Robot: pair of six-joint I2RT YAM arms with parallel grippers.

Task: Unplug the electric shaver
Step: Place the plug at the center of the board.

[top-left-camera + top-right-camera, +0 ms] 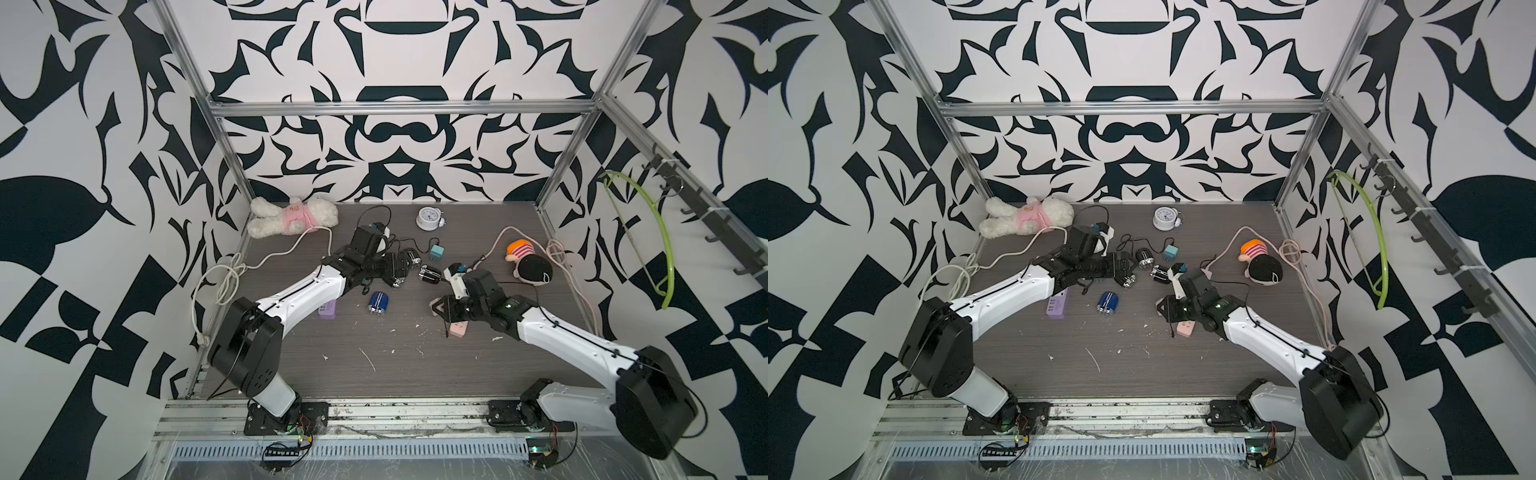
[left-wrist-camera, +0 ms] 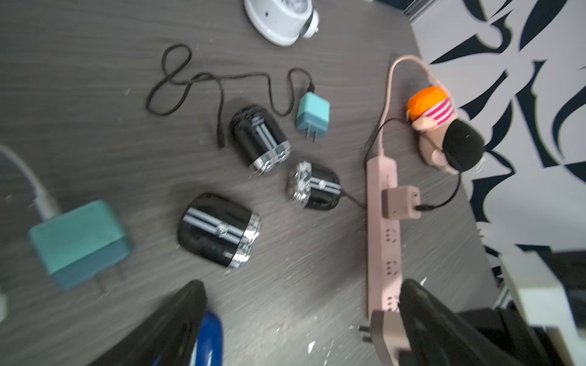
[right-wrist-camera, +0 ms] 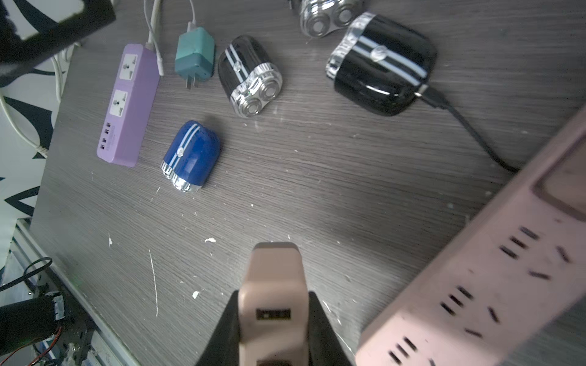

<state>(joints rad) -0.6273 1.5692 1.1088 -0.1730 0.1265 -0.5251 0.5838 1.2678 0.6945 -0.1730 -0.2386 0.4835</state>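
Two claws to log for you. Your left gripper (image 2: 301,326) is spread wide and empty, hanging near the pink power strip (image 2: 382,240). Your right gripper (image 3: 272,301) is clenched on a loose pink adapter (image 3: 272,269), whose prongs are clear of that strip. The black electric shaver (image 2: 314,187) lies flat just beside the strip. Its black cable (image 3: 472,133) is plugged in and runs to a second adapter (image 2: 401,202) seated in the strip.

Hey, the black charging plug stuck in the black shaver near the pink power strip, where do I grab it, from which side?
Grip the black plug housing, just outside the shaver. Come from above, jaws across its narrow sides: it lies flat on the table, sticking out of the end opposite the heads.
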